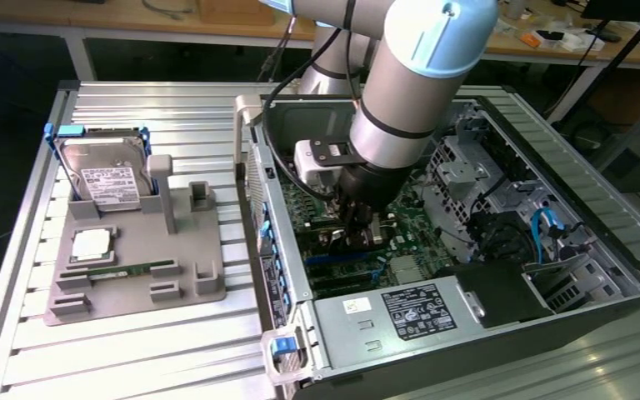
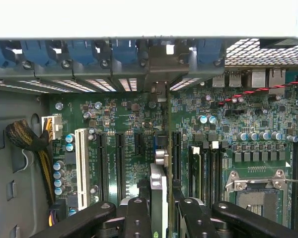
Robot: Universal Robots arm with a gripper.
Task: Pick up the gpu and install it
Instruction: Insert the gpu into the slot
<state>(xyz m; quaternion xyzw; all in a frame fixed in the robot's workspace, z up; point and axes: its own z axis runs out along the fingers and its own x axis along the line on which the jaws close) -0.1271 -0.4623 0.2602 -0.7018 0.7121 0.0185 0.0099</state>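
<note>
The gpu (image 2: 159, 191) shows edge-on as a thin dark card with a silver part, standing upright between my black fingers (image 2: 138, 218). My gripper (image 2: 162, 213) is shut on it. The card's thin edge runs over the green motherboard (image 2: 124, 119) toward the rear slot openings (image 2: 161, 69), beside a long black slot (image 2: 176, 158). Whether it sits in a slot I cannot tell. In the exterior view the gripper (image 1: 356, 242) reaches down inside the open computer case (image 1: 620, 250), low over the board.
A grey parts holder (image 1: 131, 287) at the exterior view's left carries a hard drive (image 1: 109, 179), a processor (image 1: 90, 243) and a RAM stick (image 1: 114, 269). Inside the case lie a power supply (image 1: 409, 312), blue cables (image 1: 548, 225), a braided cable bundle (image 2: 25, 139) and a processor socket (image 2: 256, 191).
</note>
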